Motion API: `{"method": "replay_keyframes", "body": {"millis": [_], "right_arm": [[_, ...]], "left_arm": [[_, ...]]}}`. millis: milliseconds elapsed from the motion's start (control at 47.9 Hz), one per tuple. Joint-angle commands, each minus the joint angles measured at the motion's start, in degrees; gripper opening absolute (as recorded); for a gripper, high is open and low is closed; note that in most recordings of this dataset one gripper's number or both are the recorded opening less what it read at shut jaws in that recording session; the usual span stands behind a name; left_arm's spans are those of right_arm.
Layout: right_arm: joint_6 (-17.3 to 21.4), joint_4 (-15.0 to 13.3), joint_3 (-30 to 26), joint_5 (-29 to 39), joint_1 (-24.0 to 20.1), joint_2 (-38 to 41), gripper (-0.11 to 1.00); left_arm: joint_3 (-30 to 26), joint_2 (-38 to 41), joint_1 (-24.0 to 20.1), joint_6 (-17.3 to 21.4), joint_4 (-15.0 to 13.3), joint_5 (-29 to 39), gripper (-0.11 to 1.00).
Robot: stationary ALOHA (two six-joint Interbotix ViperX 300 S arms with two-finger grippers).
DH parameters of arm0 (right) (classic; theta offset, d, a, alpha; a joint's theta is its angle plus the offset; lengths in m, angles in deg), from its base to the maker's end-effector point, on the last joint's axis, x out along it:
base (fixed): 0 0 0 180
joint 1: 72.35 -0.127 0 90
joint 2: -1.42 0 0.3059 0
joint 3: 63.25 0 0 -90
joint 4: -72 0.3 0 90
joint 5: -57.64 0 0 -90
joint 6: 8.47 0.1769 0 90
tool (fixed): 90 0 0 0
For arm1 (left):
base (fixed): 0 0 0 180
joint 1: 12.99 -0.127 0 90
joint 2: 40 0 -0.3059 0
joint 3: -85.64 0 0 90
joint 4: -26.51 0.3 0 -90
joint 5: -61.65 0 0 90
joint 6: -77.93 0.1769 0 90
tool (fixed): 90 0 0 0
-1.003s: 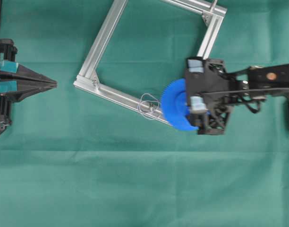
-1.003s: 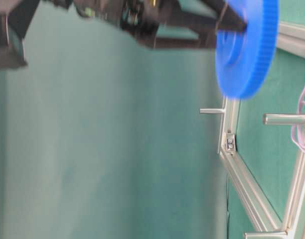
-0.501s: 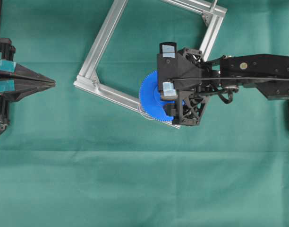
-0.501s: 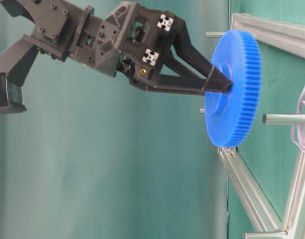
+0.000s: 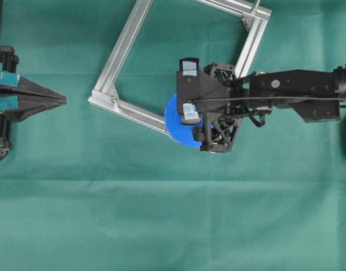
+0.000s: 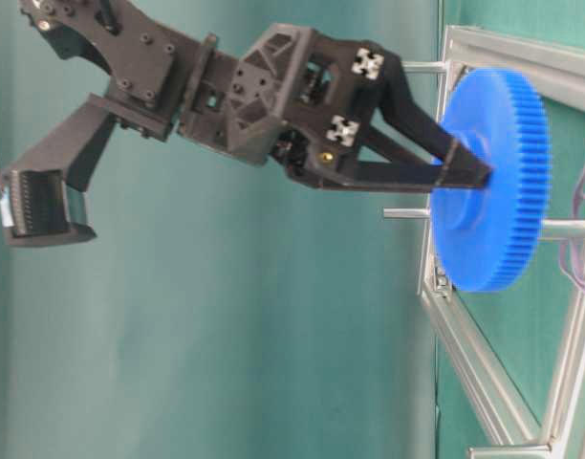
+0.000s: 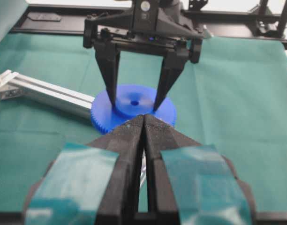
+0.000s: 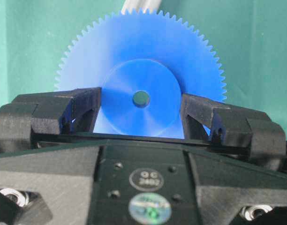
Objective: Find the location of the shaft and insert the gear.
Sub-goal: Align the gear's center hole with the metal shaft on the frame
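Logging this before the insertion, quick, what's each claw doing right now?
Left claw: closed, holding nothing.
Right claw: closed on the hub of the blue gear, holding it.

The gear [image 5: 177, 121] sits over the frame bar [image 5: 133, 110] (not yet on the shaft).

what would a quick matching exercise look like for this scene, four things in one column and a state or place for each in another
Things:
1. gear
2. left pincer
3. right pincer
4. aluminium frame

States or places:
A. lying flat on the green cloth
B. shut, holding nothing
C. gripped by its raised hub
D. clamped on the blue hub

Pairs: 1-C, 2-B, 3-D, 4-A
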Motion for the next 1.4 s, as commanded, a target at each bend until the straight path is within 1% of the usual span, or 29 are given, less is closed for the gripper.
{"method": "replay_keyframes", "body": {"millis": [0, 167, 459, 752, 1065, 1253, 1378], "right_arm": [[0.0, -0.2, -1.8, -0.5, -0.1, -1.0, 0.69], [0.0, -0.2, -1.8, -0.8, -0.1, -1.0, 0.69], [-0.1, 0.1, -1.8, -3.5, -0.2, -0.7, 0.69], [-0.7, -0.1, -3.9, -5.3, -0.3, 1.8, 0.69], [-2.6, -0.2, -6.9, -5.3, -0.2, 4.3, 0.69], [-2.5, 0.0, -6.9, -5.0, -0.1, 4.3, 0.69], [-1.7, 0.4, -5.9, -4.7, -0.4, 3.8, 0.69]], "left_arm": [[-1.6, 0.3, -0.2, 0.0, -0.1, -0.3, 0.01], [-1.6, 0.3, -0.2, 0.0, -0.1, -0.3, 0.01], [-1.6, 0.3, -0.2, 0.0, -0.1, -0.3, 0.01], [-1.6, 0.4, -0.2, 0.0, -0.1, -0.3, 0.01], [-1.6, 0.4, -0.2, 0.0, -0.1, -0.3, 0.01], [-1.6, 0.3, -0.2, 0.0, -0.1, -0.3, 0.01], [-1.6, 0.3, -0.2, 0.0, -0.1, -0.1, 0.01]]}}
